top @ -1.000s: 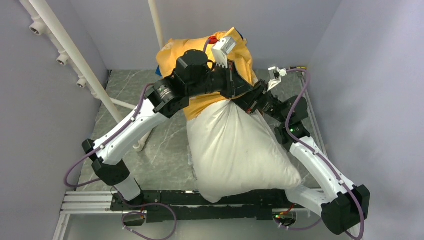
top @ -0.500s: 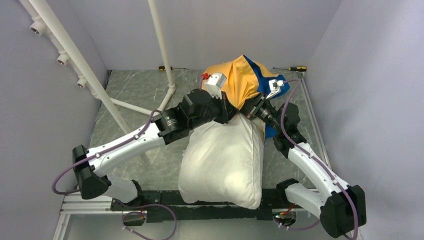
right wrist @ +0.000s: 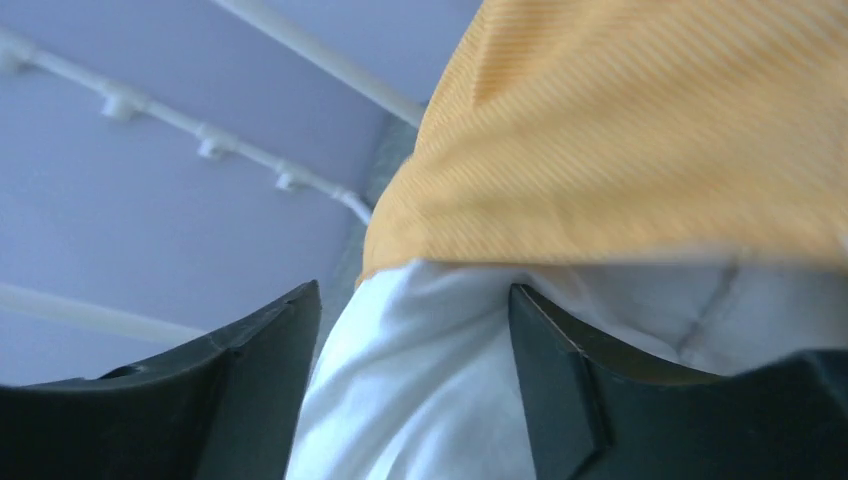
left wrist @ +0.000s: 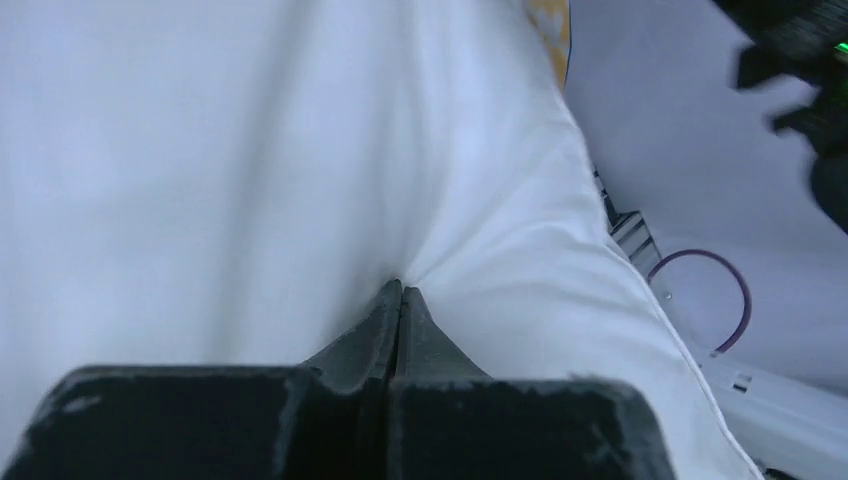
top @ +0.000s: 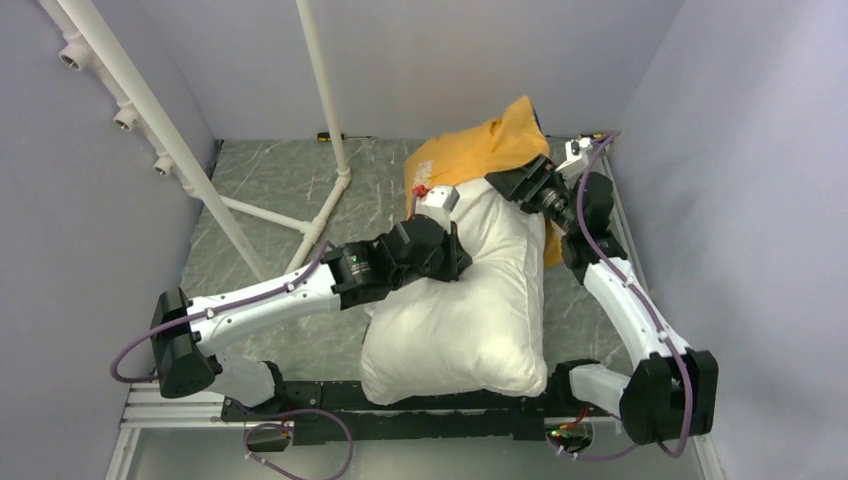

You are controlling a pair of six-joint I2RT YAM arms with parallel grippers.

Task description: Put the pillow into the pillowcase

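One pillow [top: 470, 300], one pillowcase [top: 480, 150]. Grey marbled tabletop [top: 280, 180]; pale lilac walls [top: 450, 50] on three sides; white pipe frame [top: 320, 90] at the left.

Pillow plump, white, smooth cloth, lying from the near edge toward the far right corner. Pillowcase thin, ribbed, yellow-orange side up, bunched at the far right corner over the pillow's far end.

Fingers: left gripper [left wrist: 401, 288] closed tight, pinching a pucker of pillow cloth. Right gripper [right wrist: 412, 292] jaws apart, holding nothing, at the pillowcase's hem.

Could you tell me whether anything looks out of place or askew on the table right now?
The pillowcase sits bunched and peaked over only the far end of the pillow, which lies slanted with its near end overhanging the base rail. No spill or damage shows.
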